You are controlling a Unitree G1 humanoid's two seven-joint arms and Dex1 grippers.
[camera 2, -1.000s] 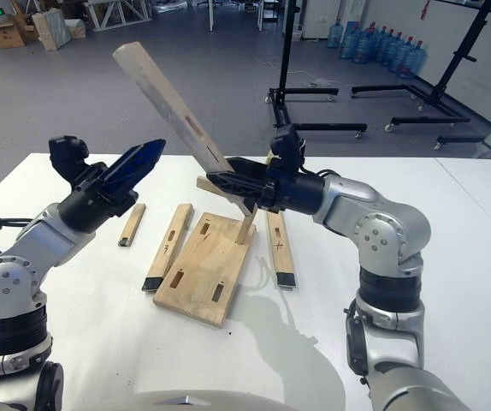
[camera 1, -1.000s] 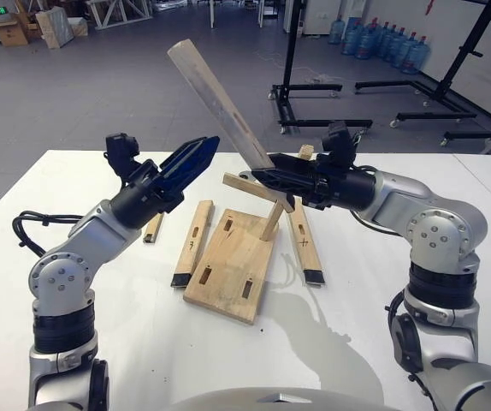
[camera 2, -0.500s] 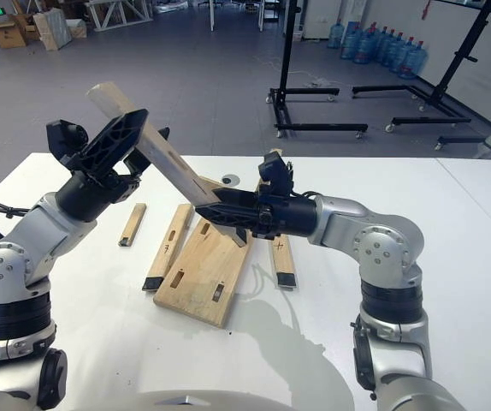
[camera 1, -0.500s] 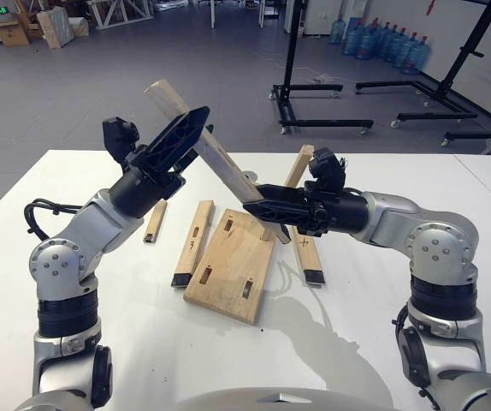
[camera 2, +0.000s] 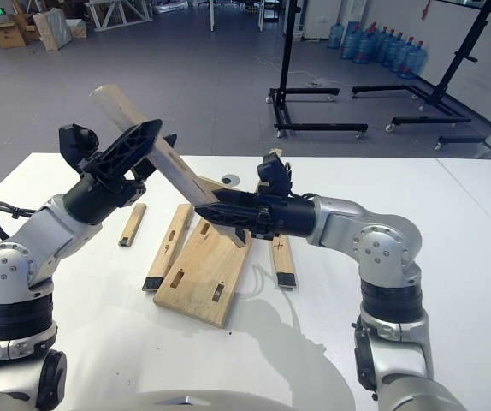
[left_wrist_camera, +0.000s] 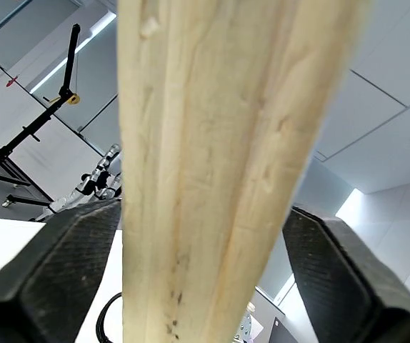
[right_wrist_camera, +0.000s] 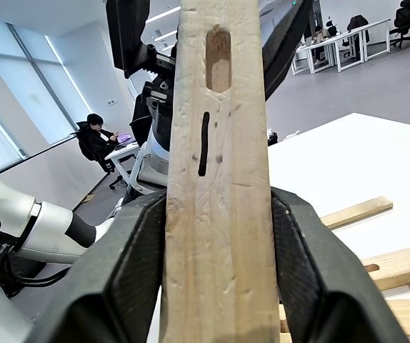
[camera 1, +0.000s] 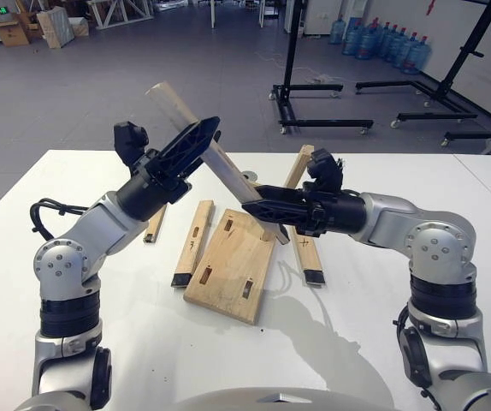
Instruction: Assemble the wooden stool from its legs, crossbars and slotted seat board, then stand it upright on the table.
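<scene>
A long wooden leg (camera 1: 220,171) slants in the air above the table, its top end toward the far left. My right gripper (camera 1: 258,199) is shut on its lower end, above the slotted seat board (camera 1: 228,265), which lies flat. My left gripper (camera 1: 196,141) is closing on the leg's upper half; the left wrist view has the leg (left_wrist_camera: 212,179) between both fingers. In the right wrist view the slotted leg (right_wrist_camera: 216,214) sits between the pads (right_wrist_camera: 130,286). A wooden piece (camera 1: 299,164) sticks up behind the right gripper.
On the white table (camera 1: 382,342) lie a second leg (camera 1: 194,242) left of the board, a short crossbar (camera 1: 153,224) further left, and a third leg (camera 1: 307,254) right of the board. A black cable (camera 1: 44,214) trails at the left. Black floor racks (camera 1: 322,90) stand beyond.
The right gripper tilted the leg lower and toward the left. The left gripper, already open, has begun to close on the leg.
</scene>
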